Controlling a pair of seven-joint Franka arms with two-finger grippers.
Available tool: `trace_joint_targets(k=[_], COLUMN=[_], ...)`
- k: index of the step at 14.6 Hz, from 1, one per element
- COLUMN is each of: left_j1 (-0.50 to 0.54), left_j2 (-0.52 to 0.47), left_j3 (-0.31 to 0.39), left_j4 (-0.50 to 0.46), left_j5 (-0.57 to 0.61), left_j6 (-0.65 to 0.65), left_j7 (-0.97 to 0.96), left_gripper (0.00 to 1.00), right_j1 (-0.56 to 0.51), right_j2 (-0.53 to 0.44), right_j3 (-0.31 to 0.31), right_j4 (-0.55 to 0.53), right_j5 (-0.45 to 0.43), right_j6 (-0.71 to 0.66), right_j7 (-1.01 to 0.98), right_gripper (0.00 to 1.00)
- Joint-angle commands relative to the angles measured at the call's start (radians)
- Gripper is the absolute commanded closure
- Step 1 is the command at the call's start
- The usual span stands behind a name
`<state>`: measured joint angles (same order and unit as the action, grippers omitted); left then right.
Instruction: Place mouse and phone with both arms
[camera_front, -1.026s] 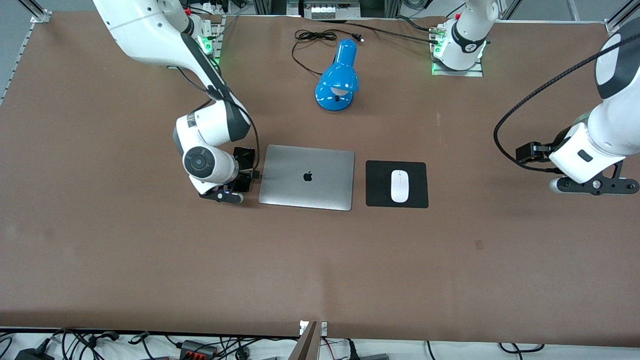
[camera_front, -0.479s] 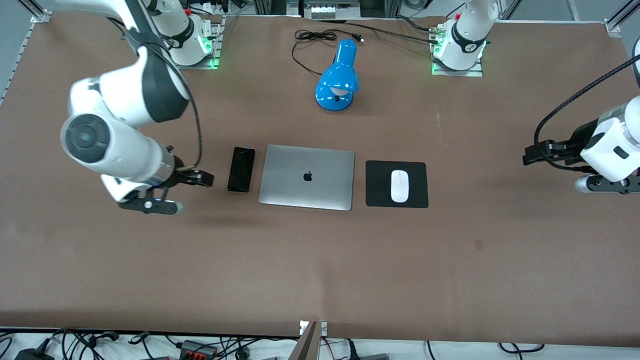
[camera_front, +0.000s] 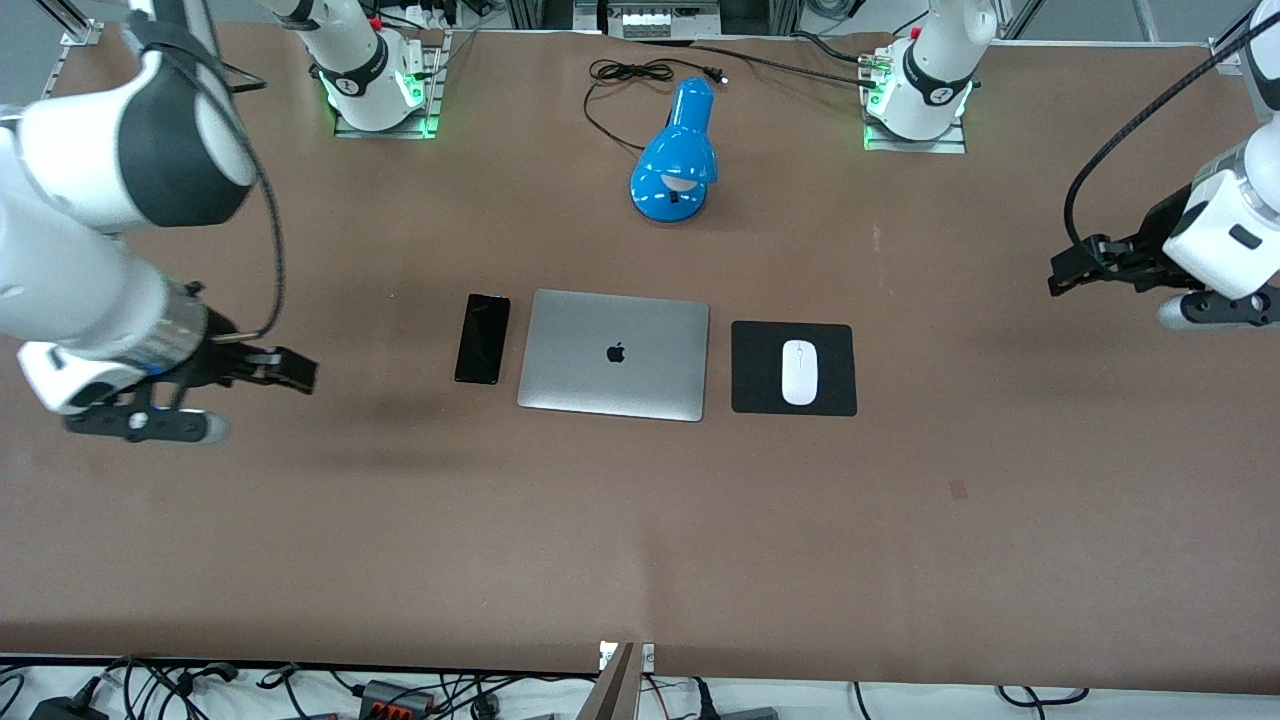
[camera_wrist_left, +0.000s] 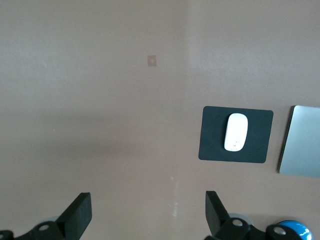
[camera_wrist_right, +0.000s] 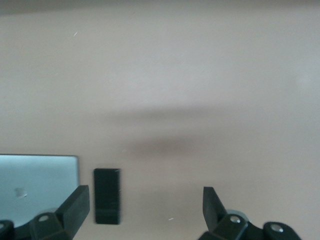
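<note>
The white mouse (camera_front: 799, 372) lies on a black square pad (camera_front: 762, 368) beside the closed silver laptop (camera_front: 614, 353), toward the left arm's end; it also shows in the left wrist view (camera_wrist_left: 235, 132). The black phone (camera_front: 482, 338) lies flat on the table beside the laptop, toward the right arm's end, and shows in the right wrist view (camera_wrist_right: 107, 195). My right gripper (camera_front: 285, 372) is open and empty, up over bare table near the right arm's end, apart from the phone. My left gripper (camera_front: 1075, 268) is open and empty over bare table near the left arm's end.
A blue desk lamp (camera_front: 678, 155) lies with its black cord (camera_front: 625, 75) on the table between the two bases, farther from the front camera than the laptop. The brown table (camera_front: 640, 540) stretches wide in front of the laptop.
My right gripper let go of the phone beside the laptop, rose and swung away toward its own end of the table. My left gripper drew back and up a little.
</note>
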<state>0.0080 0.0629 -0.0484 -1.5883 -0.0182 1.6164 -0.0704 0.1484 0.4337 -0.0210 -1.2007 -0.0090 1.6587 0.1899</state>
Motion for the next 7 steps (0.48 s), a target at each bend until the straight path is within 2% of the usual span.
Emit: trace_joint_targets(k=[1,3,5,7], left_j1=[-0.069,-0.118,-0.122,-0.115], left_j2=[-0.126,-0.132,-0.126,-0.115], left_j3=[0.064,0.105,0.114,0.113], left_j4=[-0.148,-0.148,-0.141,-0.136], left_j5=[-0.016,-0.006,0.02,0.02], left_j6=[0.085,0.076,0.076,0.054], left_j7=[0.066,0.06,0.063,0.057], left_gripper=[0.0,0.0,0.0,0.0], right_j1=[-0.085,-0.118,-0.139,-0.15], right_j2=[-0.056,-0.058,-0.064,-0.101], right_j3=[-0.002,-0.037,-0.063,-0.059], right_j4=[0.0,0.004,0.003,-0.017], right_j5=[-0.003,0.007,0.049,0.052], right_j6=[-0.013,-0.017,-0.022,-0.025], right_j7=[-0.151,-0.167,-0.2,-0.216], right_gripper=[0.0,0.0,0.0,0.0])
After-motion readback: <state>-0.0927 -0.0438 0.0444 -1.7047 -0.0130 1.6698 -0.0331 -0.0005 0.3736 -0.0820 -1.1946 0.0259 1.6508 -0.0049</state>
